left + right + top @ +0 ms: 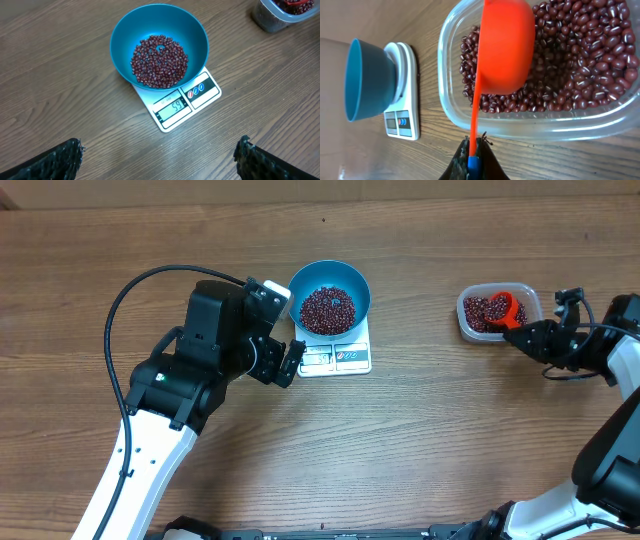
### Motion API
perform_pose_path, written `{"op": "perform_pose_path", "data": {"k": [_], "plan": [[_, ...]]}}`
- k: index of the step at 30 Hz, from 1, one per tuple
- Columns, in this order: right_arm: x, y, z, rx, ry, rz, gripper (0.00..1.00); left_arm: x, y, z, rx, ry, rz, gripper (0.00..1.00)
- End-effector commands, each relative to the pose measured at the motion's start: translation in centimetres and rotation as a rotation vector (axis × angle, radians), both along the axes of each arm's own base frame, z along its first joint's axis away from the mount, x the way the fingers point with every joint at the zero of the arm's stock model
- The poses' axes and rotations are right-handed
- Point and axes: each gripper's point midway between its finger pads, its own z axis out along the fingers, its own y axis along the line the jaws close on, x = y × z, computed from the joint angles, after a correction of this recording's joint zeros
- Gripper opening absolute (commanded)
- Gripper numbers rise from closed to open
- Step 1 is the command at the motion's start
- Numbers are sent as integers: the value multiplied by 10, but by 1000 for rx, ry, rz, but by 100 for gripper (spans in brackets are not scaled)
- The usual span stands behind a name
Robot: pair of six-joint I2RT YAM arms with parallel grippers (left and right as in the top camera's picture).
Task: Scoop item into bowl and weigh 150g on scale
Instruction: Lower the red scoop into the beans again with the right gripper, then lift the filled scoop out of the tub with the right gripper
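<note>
The light blue bowl (330, 298) sits on the white scale (340, 356) with a heap of dark red beans (159, 61) inside; its display faces me in the left wrist view. My left gripper (159, 157) hangs open just left of the scale (182, 104), nothing between its fingers. At the far right my right gripper (473, 150) is shut on the blue-tipped handle of the orange-red scoop (505, 45). The scoop's cup is over the clear tub (540, 115) of beans (585, 55), its back turned to the camera. The bowl (367, 80) and scale (402, 100) show at left there.
The clear plastic tub (497, 312) stands on the wooden table at the right, about a third of the table's width from the scale. The left arm's black cable (130, 300) loops over the table at left.
</note>
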Motion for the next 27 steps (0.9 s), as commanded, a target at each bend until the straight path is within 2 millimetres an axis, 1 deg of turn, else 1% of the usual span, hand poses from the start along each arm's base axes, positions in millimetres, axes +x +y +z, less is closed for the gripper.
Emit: {"op": "perform_pose_path", "data": {"k": [1,5,12,23,27], "plan": [[0,0,10,78,-37,-8,4,-3,-2,6,-20,-11,-8,100],[-3,-3,19,138,-56,-25,4,-3,-2,7,-21,-12,-8,100],[-6,-4,39,273,-112,-45,4,-3,-2,6,-20,-11,-8,100],[-9,9,62,430,-144,-31,4,-3,-2,7,-21,-12,-8,100],[-11,15,67,473,-134,-29,4,-3,-2,6,-20,-11,-8,100]]}}
